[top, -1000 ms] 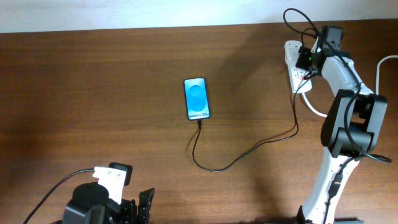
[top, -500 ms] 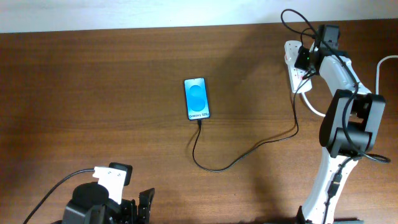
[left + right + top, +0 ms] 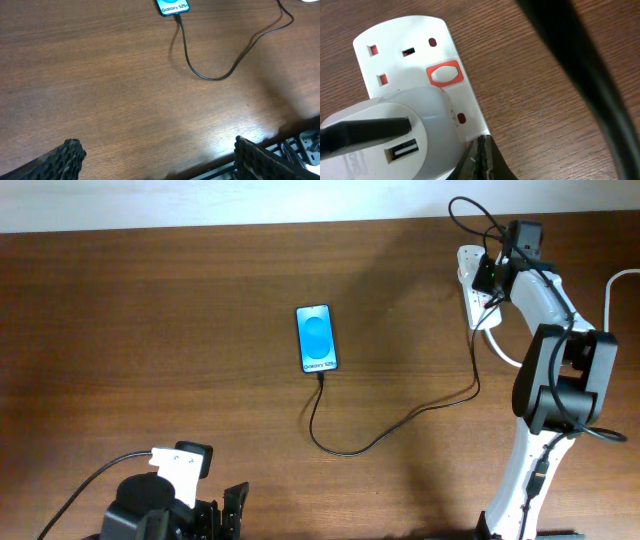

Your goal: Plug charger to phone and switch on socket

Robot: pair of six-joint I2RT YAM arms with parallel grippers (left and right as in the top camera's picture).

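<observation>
The phone (image 3: 317, 338) lies flat mid-table, blue screen up; its bottom edge shows in the left wrist view (image 3: 171, 6). The black charger cable (image 3: 400, 425) is plugged into the phone's bottom end and curves right to the socket (image 3: 470, 280) at the far right; it also shows in the left wrist view (image 3: 210, 75). In the right wrist view a white adapter (image 3: 395, 130) sits in the socket (image 3: 405, 45), next to a red-rimmed switch (image 3: 444, 74). My right gripper (image 3: 485, 160) is shut, its tip at the socket's edge beside the adapter. My left gripper (image 3: 155, 160) is open over the near table edge.
A thick white cord (image 3: 612, 290) loops at the right edge. The right arm's body (image 3: 555, 380) stands along the right side. The table's front edge (image 3: 280, 140) runs under the left gripper.
The right gripper has crept slightly left at the socket. The phone, the cable and the left arm have not moved.
</observation>
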